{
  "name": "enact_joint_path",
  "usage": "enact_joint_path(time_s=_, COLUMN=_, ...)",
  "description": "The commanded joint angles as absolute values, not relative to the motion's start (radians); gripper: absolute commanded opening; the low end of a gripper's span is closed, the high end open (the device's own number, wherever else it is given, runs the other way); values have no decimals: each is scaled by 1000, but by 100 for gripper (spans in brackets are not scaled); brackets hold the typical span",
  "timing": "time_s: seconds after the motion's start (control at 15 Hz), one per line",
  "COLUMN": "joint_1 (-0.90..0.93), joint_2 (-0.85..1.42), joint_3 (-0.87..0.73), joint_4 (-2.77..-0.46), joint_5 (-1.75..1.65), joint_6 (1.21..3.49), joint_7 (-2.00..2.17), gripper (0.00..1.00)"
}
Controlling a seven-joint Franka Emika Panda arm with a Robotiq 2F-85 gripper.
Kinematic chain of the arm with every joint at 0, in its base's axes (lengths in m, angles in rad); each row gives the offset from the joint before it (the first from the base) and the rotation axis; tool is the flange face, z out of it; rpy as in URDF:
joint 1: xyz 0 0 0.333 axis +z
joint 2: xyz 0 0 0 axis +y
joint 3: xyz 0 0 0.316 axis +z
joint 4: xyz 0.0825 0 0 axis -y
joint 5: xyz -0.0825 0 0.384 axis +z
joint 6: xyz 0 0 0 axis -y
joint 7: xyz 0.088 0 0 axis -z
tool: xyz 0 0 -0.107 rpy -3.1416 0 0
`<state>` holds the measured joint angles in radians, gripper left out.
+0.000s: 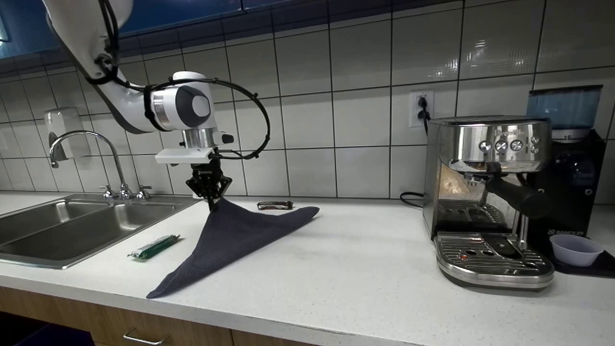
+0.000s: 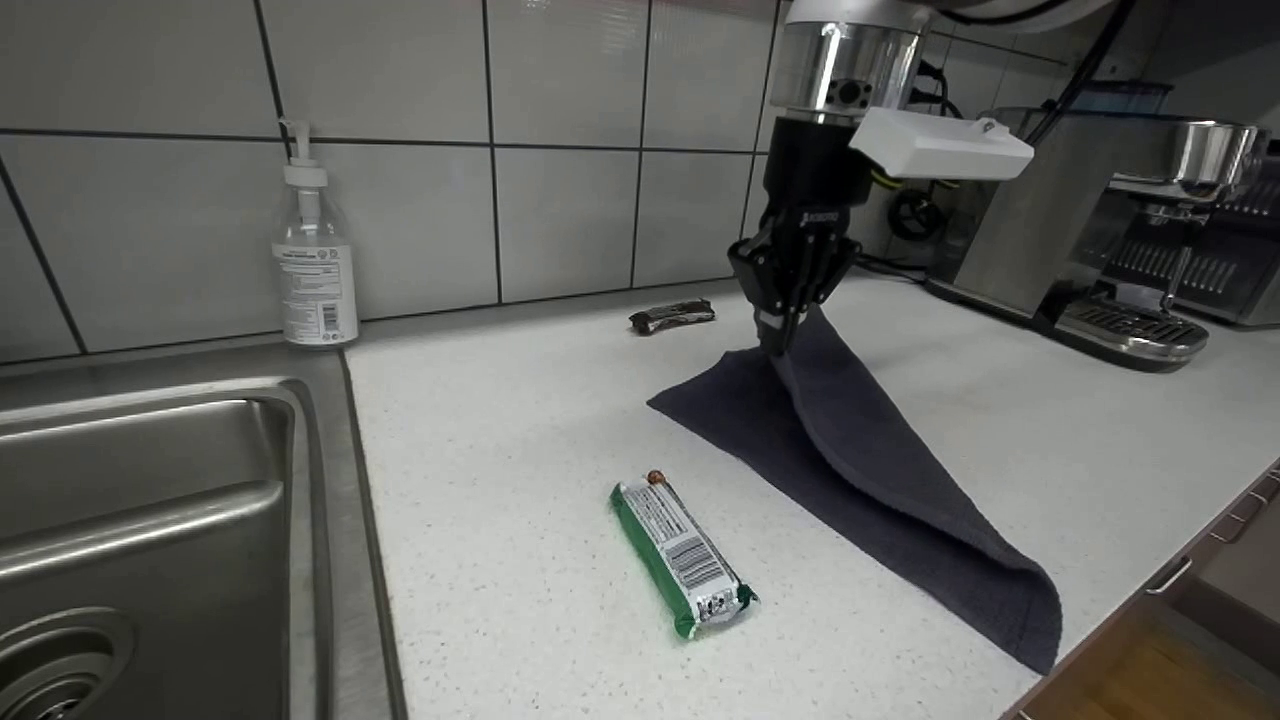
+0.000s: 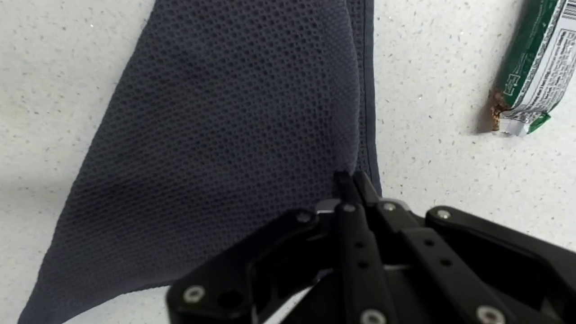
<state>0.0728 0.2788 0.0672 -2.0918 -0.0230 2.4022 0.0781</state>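
Pinched narrow, the gripper [image 3: 353,177] holds a fold of the dark grey cloth [image 1: 240,235], which rises to its tips in a peak while the rest drapes over the white countertop [image 1: 346,278]; dark on dark, how much fabric sits between them is hard to tell. Judging by the doubled layers, the step in hand looks like folding or drawing the cloth over, with the grip already made. The next move seems to call for a firm pinch and a low, smooth carry, so that the upper layer lies flat without dragging the lower. Just outward, a green-wrapped bar [image 2: 683,558] lies apart from the cloth, between it and the sink [image 2: 355,600], while a dark-wrapped bar [image 2: 672,317] lies near the tiled wall [image 2: 560,220]. Well apart stands the espresso machine [image 1: 490,144].
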Motion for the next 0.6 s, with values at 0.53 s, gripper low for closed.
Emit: enact_joint_path(time_s=0.53, joint_1=79, joint_2=376, joint_3=72, joint_4=-1940, joint_5=10, joint_6=2310, joint_7=67, gripper=1)
